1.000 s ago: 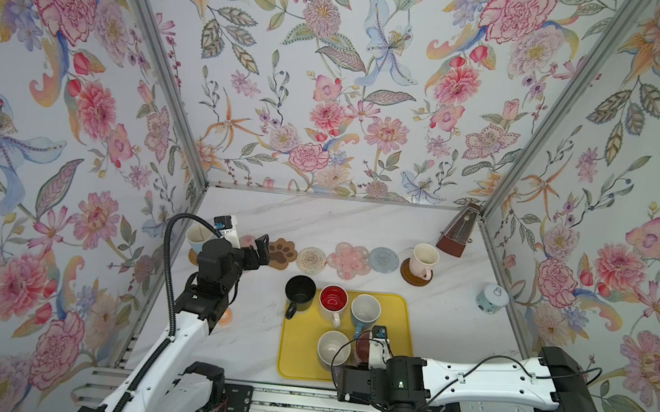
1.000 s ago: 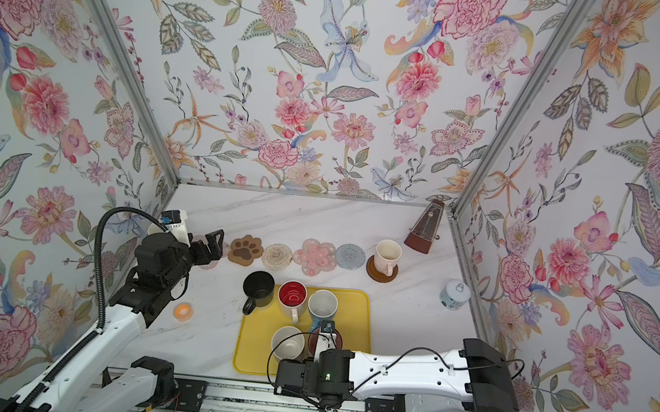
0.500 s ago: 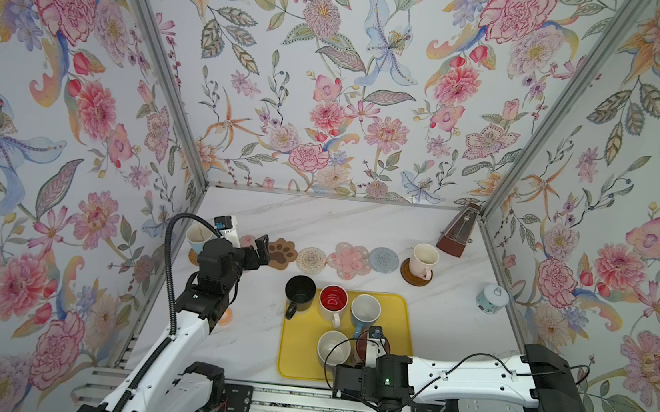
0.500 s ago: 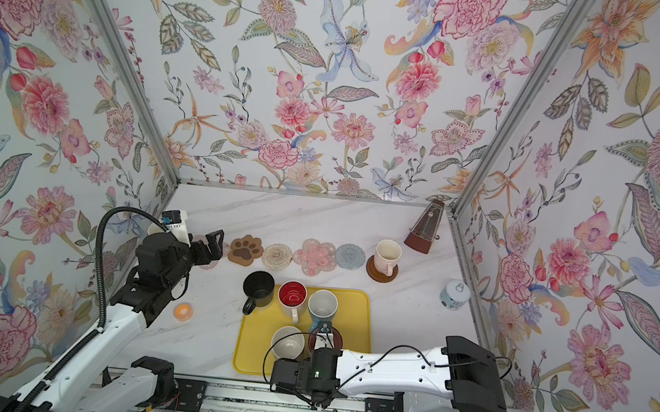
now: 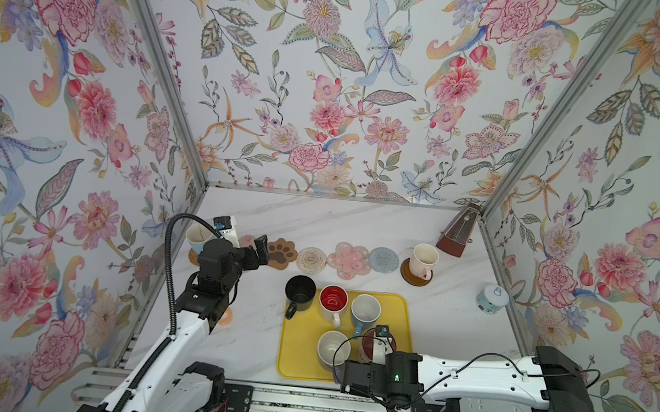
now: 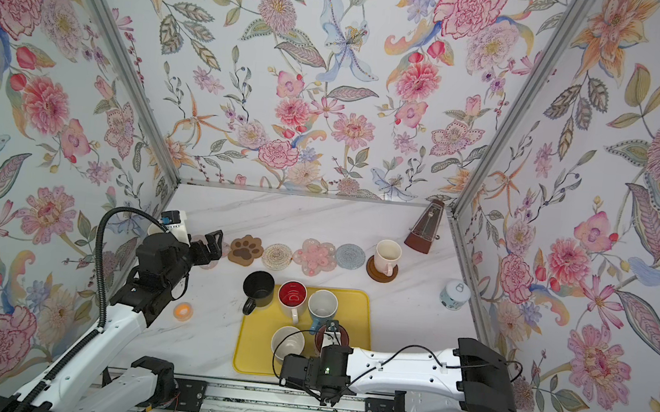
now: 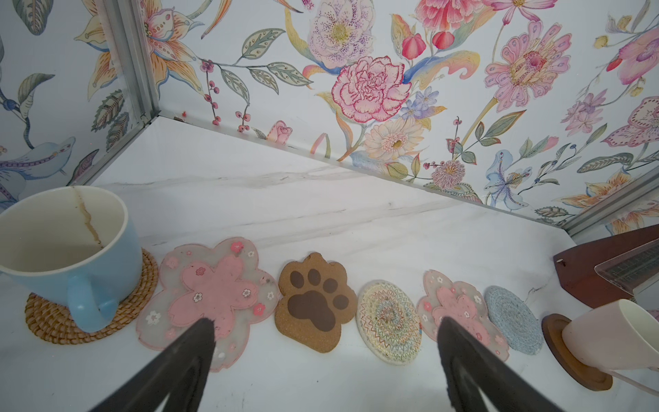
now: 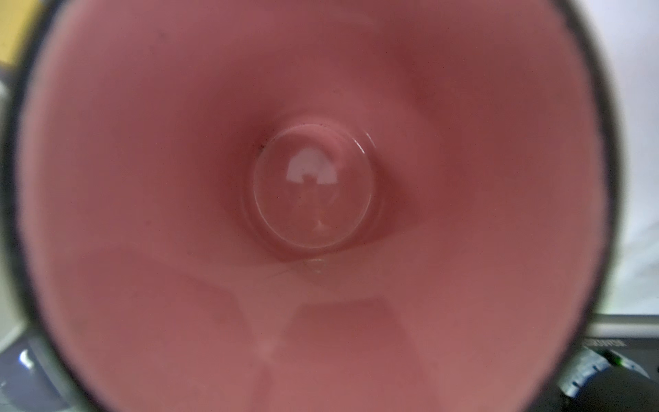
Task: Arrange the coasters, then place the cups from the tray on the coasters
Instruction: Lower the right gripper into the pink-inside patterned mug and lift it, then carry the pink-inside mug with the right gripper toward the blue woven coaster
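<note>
Seven coasters lie in a row along the back. A blue cup (image 7: 71, 249) stands on the woven tan one (image 7: 39, 321). Beside it lie a pink flower (image 7: 214, 296), the brown paw (image 5: 281, 253), a cream round (image 5: 311, 260), another flower (image 5: 349, 260) and a grey-blue round (image 5: 383, 259). A pale cup (image 5: 424, 260) stands on the dark disc (image 5: 406, 277). My left gripper (image 7: 326, 321) hovers open and empty before the paw. The yellow tray (image 5: 401, 306) holds black (image 5: 299, 291), red-inside (image 5: 333, 299), blue-handled (image 5: 365, 309) and white (image 5: 332, 347) cups. My right wrist hangs over the pink cup (image 8: 321, 178); its jaws are hidden.
A brown metronome (image 5: 456, 237) stands in the back right corner. A small white lidded jar (image 5: 492, 299) sits by the right wall. An orange ring (image 6: 182, 310) lies beside the left arm. Flowered walls close in three sides.
The right arm's wrist has shifted a little over the pink cup at the tray's front. The left arm and the row of coasters are as before.
</note>
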Motion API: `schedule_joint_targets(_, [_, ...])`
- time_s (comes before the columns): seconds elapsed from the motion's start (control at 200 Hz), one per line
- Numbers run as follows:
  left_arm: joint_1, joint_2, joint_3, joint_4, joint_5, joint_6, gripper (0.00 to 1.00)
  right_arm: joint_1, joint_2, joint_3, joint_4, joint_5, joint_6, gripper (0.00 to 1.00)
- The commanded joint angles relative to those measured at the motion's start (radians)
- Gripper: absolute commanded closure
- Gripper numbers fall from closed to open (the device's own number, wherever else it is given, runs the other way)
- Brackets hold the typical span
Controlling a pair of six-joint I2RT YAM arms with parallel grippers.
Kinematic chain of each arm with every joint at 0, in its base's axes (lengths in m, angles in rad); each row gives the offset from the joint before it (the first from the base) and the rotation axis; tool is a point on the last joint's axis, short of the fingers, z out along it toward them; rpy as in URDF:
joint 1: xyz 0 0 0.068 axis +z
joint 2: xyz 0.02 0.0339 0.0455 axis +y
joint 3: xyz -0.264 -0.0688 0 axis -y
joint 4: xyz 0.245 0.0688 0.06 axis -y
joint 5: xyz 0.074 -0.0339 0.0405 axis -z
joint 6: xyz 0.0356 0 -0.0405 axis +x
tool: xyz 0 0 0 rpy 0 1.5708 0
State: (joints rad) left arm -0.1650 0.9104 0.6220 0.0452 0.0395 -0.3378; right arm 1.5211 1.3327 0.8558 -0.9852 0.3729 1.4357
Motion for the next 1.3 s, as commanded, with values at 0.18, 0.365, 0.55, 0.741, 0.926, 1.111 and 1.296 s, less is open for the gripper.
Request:
schedule_joint_targets(0.18, [-0.003,-0.010,-0.005,-0.021,-0.058,-0.022,0.01,-0.106,-0.113,-0.012,-0.101,0.030,-0.051,0.98])
schedule_joint_targets(0.365, [-0.004,-0.002,0.002,-0.025,-0.064,-0.029,0.01,-0.225,-0.165,0.005,-0.110,0.057,-0.137,0.98])
schedule_joint_targets(0.55, [-0.002,-0.003,-0.004,-0.022,-0.092,-0.041,0.01,-0.354,-0.210,0.037,-0.111,0.073,-0.253,0.98])
schedule_joint_targets(0.741, [-0.001,0.023,0.021,-0.010,-0.090,-0.056,0.01,-0.509,-0.212,0.116,-0.107,0.110,-0.414,0.98])
schedule_joint_targets(0.926, [-0.001,0.035,0.012,0.008,-0.074,-0.082,0.01,-0.653,-0.159,0.210,-0.014,0.110,-0.611,0.97])
schedule_joint_targets(1.111, [-0.001,0.021,-0.008,0.019,-0.062,-0.098,0.01,-0.780,-0.075,0.286,0.137,0.045,-0.789,0.97])
schedule_joint_targets(1.296, [-0.001,-0.004,-0.022,0.032,-0.059,-0.110,0.01,-0.879,0.063,0.379,0.259,-0.037,-0.923,0.97])
